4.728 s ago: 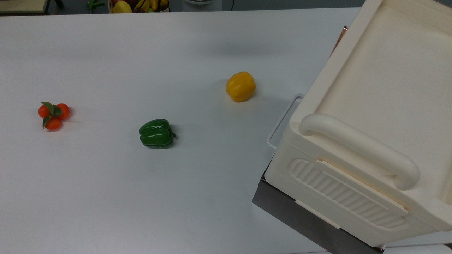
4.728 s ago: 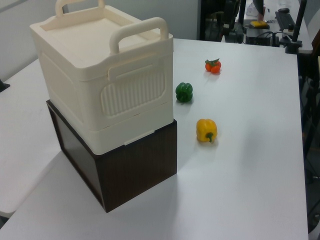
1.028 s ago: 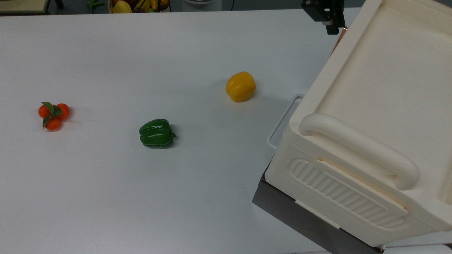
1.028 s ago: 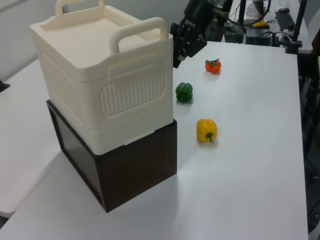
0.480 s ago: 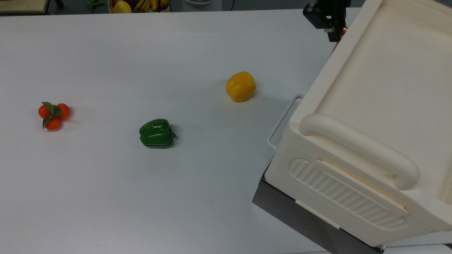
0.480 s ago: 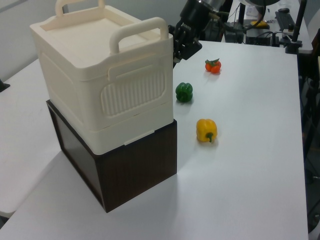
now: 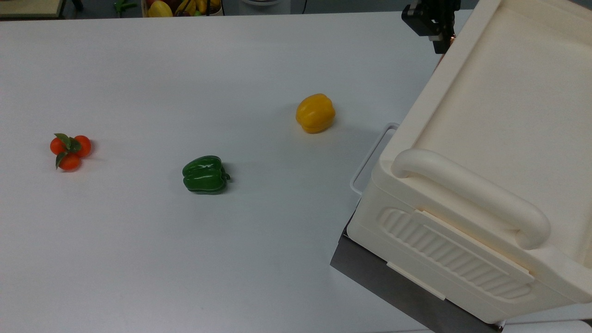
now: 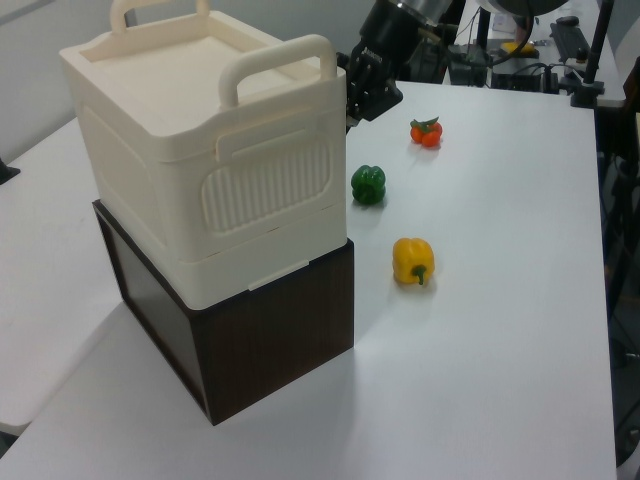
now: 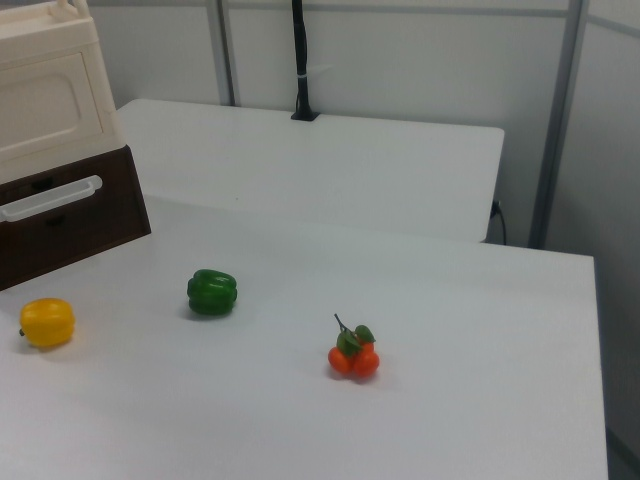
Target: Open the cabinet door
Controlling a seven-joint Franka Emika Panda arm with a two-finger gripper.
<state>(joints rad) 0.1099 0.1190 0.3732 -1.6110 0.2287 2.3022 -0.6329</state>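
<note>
The cream cabinet [image 7: 490, 138] stands on a dark box at the top view's right. Its door [image 9: 45, 105], a cream panel with a recessed field, faces the right view at that picture's upper left. The door's copper-orange handle strip [image 7: 444, 52] peeks out along the cabinet's far left edge in the top view. My black gripper [image 7: 440, 42] hangs right at the upper end of that strip. In the left view the gripper [image 8: 354, 104] sits against the cabinet's far right corner, just below the thick bar handle [image 8: 280, 62].
On the white table lie a yellow pepper [image 7: 315, 113], a green pepper [image 7: 205, 174] and a cluster of small orange fruits [image 7: 70, 148]. The dark brown box [image 8: 270, 335] under the cabinet carries a white drawer handle [image 9: 50, 198].
My gripper came into view from the far side and closed in on the cabinet's corner by the copper strip. Over the last half second it closed its fingers. Nothing else moved.
</note>
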